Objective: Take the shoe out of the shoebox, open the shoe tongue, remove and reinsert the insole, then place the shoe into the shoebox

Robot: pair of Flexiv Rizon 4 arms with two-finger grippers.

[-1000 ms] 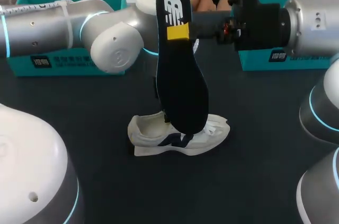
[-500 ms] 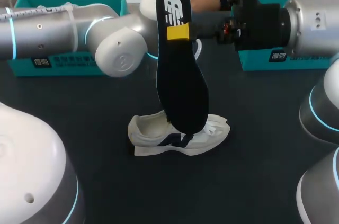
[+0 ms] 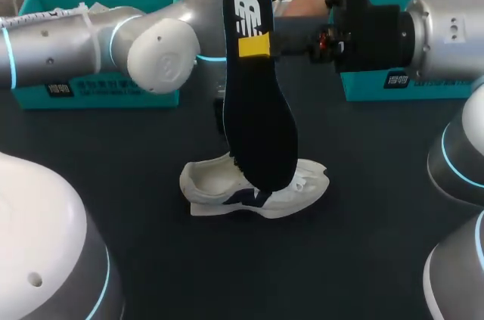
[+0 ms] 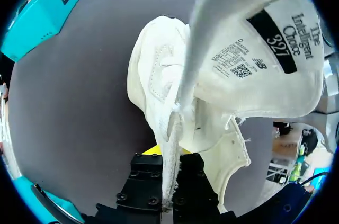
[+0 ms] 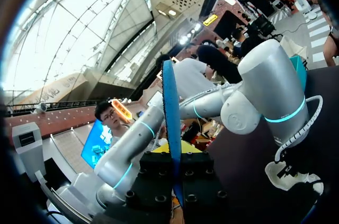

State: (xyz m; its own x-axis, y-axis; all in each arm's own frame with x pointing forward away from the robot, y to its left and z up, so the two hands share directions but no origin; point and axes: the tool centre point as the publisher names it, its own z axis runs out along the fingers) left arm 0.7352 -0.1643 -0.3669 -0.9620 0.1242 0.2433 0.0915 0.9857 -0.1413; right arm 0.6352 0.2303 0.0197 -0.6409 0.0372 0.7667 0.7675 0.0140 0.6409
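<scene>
Plainly, the right fingers [image 3: 254, 46] were closed flat on the insole [image 3: 257, 123], pinching it near its heel end so that it hung upright over the shoe [image 3: 253, 191]. Its broad toe end was still in the air well above the shoe, and had not entered. The left fingers [image 4: 180, 181] were nearly shut on a thin edge of white fabric, which I took to be the tongue [image 4: 249, 60], drawn up and back from the shoe's opening. The shoe stood on its sole on the counter [image 3: 151, 259], with nothing else bracing it, and the teal shoebox [image 3: 98, 32] sat well apart behind the shoe. The likeliest trouble, as I judged it, was the insole. Gripped at one end only and long and limp, it could buckle or fold if its toe end caught on the shoe's collar instead of sliding along the footbed. It could also twist in that narrow pinch. A second risk lay in the tongue. So little fabric was held that it could slip free and flop across the opening, blocking the way in. Too firm a pull, meanwhile, could tip or drag the unbraced shoe out from under the insole. The left hand was also close at the shoe, with the right held high above it, so a careless descent could knock one against the other.
</scene>
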